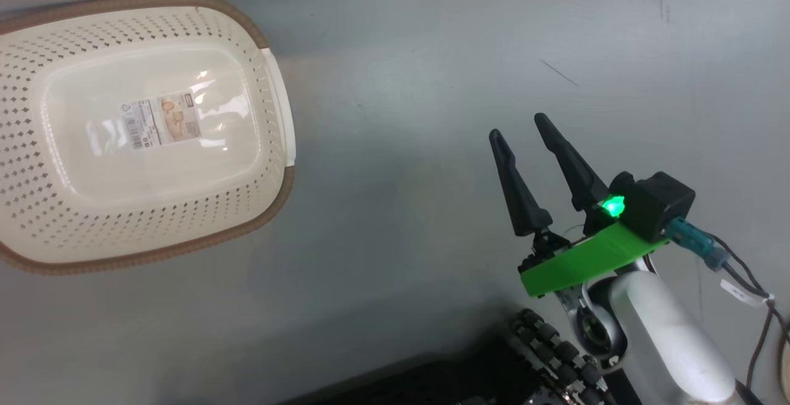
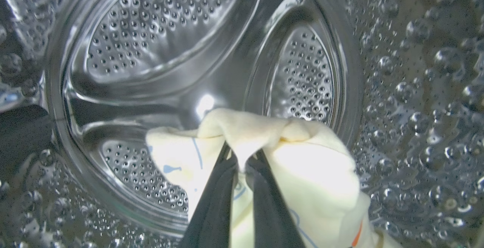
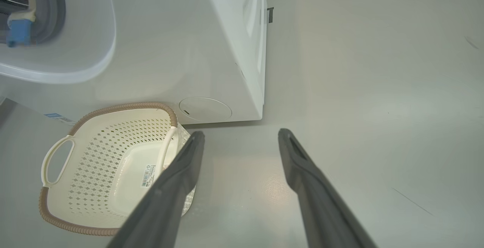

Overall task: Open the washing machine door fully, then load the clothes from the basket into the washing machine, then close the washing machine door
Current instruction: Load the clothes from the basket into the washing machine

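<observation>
Left wrist view: the left gripper (image 2: 242, 157) is deep inside the steel drum (image 2: 162, 32) of the washing machine (image 3: 211, 51). Its jaws are pinched almost together on a bunched fold of the clothes (image 2: 314, 165), cream fabric with thin blue lines and a small orange mark. The bundle hangs from the fingertips over the lower drum wall. No other garment can be made out lying in the drum from here.

Step in hand: loading, at the drop-off point. The door has to be open already, since the arm reaches in.

Next move, as I judge it: spread the jaws and let the cloth fall far enough in that nothing trails over the drum's lip. Then pull the arm straight back out without dragging fabric along.

Head view: the basket (image 1: 62, 220) sits on the grey floor (image 1: 432, 53) with nothing in it, just the label sticker (image 1: 162, 122) on its bottom. So this looks like the last load, and closing the door should be all that remains after release.

The right gripper (image 1: 519, 128) has its jaws spread wide and holds nothing. It hangs over the floor, well apart from the basket. Right wrist view: the basket stands just beside the washing machine's front.
</observation>
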You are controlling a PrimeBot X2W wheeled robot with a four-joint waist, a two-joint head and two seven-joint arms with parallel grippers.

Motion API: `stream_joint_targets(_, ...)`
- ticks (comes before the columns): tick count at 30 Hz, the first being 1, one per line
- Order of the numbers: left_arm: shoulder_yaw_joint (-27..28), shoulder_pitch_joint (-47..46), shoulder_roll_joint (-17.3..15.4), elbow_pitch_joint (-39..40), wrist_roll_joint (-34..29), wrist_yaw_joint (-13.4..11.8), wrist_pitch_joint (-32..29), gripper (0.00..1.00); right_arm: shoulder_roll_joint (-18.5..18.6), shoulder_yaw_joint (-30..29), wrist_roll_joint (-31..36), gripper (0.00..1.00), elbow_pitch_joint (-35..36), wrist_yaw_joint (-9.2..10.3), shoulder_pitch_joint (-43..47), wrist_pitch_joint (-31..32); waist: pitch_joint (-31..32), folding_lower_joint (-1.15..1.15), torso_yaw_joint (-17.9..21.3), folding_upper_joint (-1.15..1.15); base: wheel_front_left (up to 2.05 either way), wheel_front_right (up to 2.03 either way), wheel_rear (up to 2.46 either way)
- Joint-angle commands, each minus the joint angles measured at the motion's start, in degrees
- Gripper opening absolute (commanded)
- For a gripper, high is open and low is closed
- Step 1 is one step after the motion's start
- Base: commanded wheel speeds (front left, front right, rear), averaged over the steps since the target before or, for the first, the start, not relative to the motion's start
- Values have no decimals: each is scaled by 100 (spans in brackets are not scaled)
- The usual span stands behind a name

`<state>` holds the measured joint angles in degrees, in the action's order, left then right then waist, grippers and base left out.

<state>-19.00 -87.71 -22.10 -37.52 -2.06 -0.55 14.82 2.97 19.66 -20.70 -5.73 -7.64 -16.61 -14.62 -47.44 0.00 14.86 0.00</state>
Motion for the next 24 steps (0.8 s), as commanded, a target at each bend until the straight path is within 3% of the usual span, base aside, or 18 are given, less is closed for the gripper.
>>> stream_joint_targets(1, 122, -12, -244, 2, 92, -34, 17, 0, -8, 91, -46, 100, 121, 15, 203, -38, 11, 0, -10, 0, 0, 0, 0)
stream_joint_targets(4, 223, 19, -140, -491, 296, -34, -9, 0, -9, 88, -41, 100, 104, 15, 215, -38, 50, 0, -36, 0, 0, 0, 0)
stream_joint_targets(5, 246, 4, -101, -632, 353, -30, -32, 13, -9, 85, -36, 100, 101, 15, 218, -38, 59, 0, -46, 0, 0, 0, 0)
stream_joint_targets(7, 259, -39, -34, -851, 423, -20, -50, 91, -9, 72, -30, 100, 98, 15, 217, -38, 67, 0, -69, 0, 0, 0, 0)
stream_joint_targets(8, 275, -52, -8, -969, 466, -17, -80, 100, -9, 70, -29, 100, 94, 15, 210, -38, 76, 0, -75, 0, 0, 0, 0)
stream_joint_targets(24, 387, 175, 408, -2147, 967, -2, -156, 100, 17, -68, 1, 100, 23, 15, 125, -38, 468, 0, -312, 0, 0, 0, 0)
